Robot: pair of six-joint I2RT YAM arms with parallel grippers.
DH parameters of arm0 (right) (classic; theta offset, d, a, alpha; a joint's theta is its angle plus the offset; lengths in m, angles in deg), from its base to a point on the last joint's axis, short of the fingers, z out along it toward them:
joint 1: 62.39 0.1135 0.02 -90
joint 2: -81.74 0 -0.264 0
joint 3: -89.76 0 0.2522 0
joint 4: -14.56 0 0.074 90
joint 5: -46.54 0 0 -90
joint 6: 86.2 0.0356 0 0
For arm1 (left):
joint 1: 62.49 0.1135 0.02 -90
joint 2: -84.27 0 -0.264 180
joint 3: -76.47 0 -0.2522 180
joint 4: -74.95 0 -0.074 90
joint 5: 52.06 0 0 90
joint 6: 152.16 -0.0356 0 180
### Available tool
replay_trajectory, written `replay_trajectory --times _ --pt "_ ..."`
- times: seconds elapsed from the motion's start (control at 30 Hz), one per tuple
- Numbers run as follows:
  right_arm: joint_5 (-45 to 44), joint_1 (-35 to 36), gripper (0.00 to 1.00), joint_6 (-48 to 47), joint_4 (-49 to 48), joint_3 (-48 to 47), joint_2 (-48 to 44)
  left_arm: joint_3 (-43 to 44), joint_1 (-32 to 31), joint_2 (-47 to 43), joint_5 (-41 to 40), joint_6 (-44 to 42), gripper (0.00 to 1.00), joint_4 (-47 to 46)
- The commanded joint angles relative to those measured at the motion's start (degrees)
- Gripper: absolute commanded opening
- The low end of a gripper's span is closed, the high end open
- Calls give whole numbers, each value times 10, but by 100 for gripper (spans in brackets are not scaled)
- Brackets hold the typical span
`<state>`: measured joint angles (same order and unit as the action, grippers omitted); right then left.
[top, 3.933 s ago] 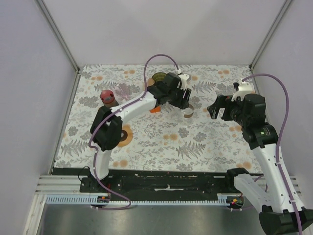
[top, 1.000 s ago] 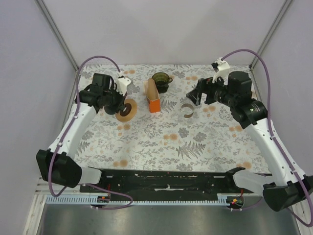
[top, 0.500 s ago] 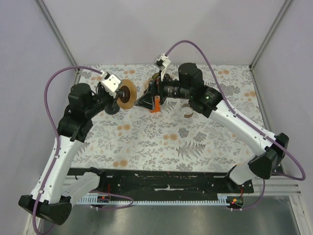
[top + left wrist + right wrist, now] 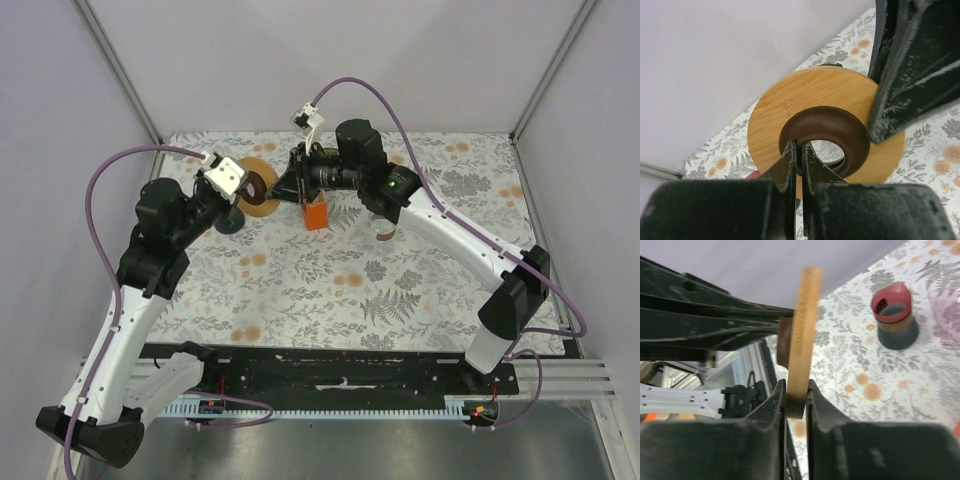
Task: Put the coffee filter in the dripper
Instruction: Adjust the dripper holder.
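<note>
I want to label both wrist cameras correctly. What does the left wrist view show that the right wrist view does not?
Only left wrist: the flat face of the wooden ring with its dark brown centre hole, where the left gripper pinches the inner rim. Only right wrist: the ring seen edge-on, clamped in the right gripper, plus a red-lidded jar and a pink cup. Both: the ring, held above the floral cloth.

The dripper (image 4: 264, 207) is a flat, round bamboo collar (image 4: 790, 100) with a dark brown funnel (image 4: 815, 122) set through its middle. It hangs clear of the floral table, upper left of centre in the overhead view. It is turned up on edge, and the open hole of its funnel shows straight through.
</note>
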<state>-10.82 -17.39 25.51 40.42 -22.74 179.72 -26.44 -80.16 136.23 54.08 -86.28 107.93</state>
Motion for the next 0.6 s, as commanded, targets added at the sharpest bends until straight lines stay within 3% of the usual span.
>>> replay_trajectory --times 0.0,0.03,0.13,0.17,0.27,0.37,0.57 --pt "13 4 7 -11 -17 -31 1 -9 -2 -19 15 -8 2 -56" --pt "8 4 0 -19 -15 -31 1 -11 -1 -20 20 -3 2 -55" --pt "-35 4 0 -85 19 -35 -11 2 -1 -14 41 24 2 -33" --pt "-62 4 0 -113 31 -34 -18 10 -1 -10 43 43 9 -22" --pt "-164 4 0 -234 68 -25 -53 36 -1 9 62 107 42 15" --pt "-256 4 0 -375 72 4 -97 62 0 29 107 171 60 41" --pt "-375 7 0 -595 6 111 -175 115 5 69 155 287 66 46"
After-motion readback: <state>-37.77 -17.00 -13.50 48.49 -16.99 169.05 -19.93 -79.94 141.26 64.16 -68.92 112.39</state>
